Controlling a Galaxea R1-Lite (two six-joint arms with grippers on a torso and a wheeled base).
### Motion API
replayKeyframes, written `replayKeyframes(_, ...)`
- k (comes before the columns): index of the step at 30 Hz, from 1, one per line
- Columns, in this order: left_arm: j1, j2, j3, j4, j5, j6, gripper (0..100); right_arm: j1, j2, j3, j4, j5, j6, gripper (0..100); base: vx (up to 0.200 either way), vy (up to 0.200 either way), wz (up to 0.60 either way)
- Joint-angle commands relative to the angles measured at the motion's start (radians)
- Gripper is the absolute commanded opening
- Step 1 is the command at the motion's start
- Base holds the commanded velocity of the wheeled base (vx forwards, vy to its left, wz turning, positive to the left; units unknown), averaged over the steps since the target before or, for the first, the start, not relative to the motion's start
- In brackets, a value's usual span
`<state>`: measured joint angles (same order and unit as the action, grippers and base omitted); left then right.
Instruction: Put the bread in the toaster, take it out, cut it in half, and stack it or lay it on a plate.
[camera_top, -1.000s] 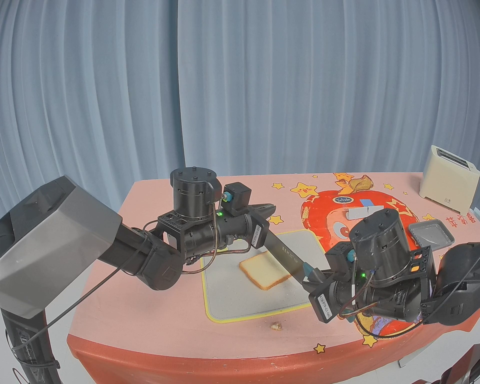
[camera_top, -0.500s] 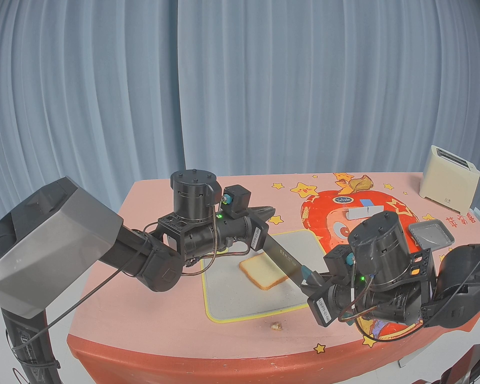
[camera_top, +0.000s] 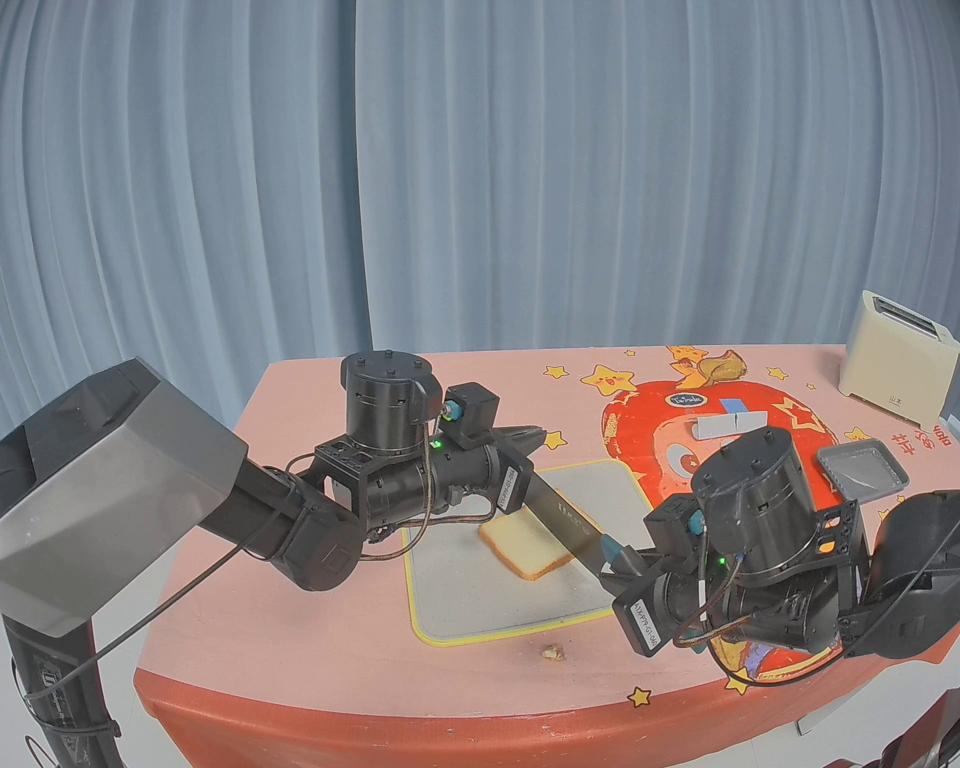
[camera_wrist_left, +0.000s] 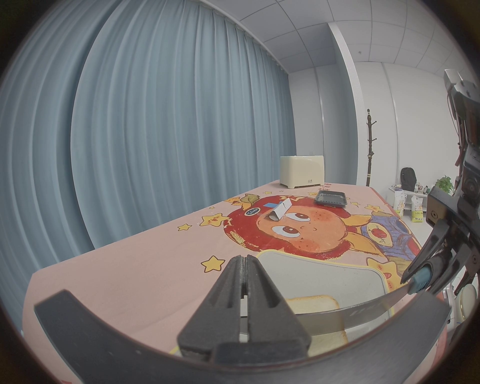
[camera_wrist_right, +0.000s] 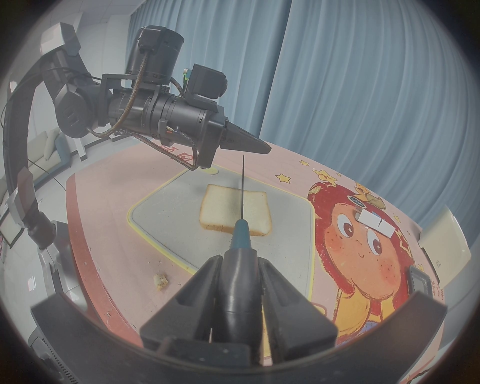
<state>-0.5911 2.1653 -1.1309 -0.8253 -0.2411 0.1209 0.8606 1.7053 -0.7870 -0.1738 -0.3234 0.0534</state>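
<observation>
right claw (camera_wrist_right: 240, 261) grips the knife (camera_top: 562, 512), blade across the bread (camera_top: 522, 548); left claw (camera_wrist_left: 244, 263) is clenched empty.

The knife (camera_top: 565, 517) spans the bread (camera_top: 525, 548), the left gripper (camera_top: 538, 433) crowding its far side.

The long knife (camera_top: 565, 513) has a smooth, shiny metal blade and a teal, plastic-looking handle. The pale square bread slice (camera_top: 528, 547) shows a matt, porous crumb, and the grey, yellow-rimmed cutting mat (camera_top: 470, 590) is smooth and matt. The pink printed tablecloth (camera_top: 300, 640) looks like matt cloth, and the cream box-shaped toaster (camera_top: 897, 365) at the tabletop's far right corner has a smooth, faintly glossy casing.
</observation>
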Motion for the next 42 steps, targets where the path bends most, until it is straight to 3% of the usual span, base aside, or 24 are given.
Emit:
replayKeyframes(1,0.004,0.007,0.002,-0.001,0.0,0.0,0,0.0,0.002,0.0,0.0,0.0,0.0,0,0.0,0.0,0.0)
replayKeyframes(42,0.0,0.074,0.008,-0.038,-0.004,-0.001,0,-0.015,0.004,-0.008,0.0,0.0,0.0,0,0.0,0.0,0.0)
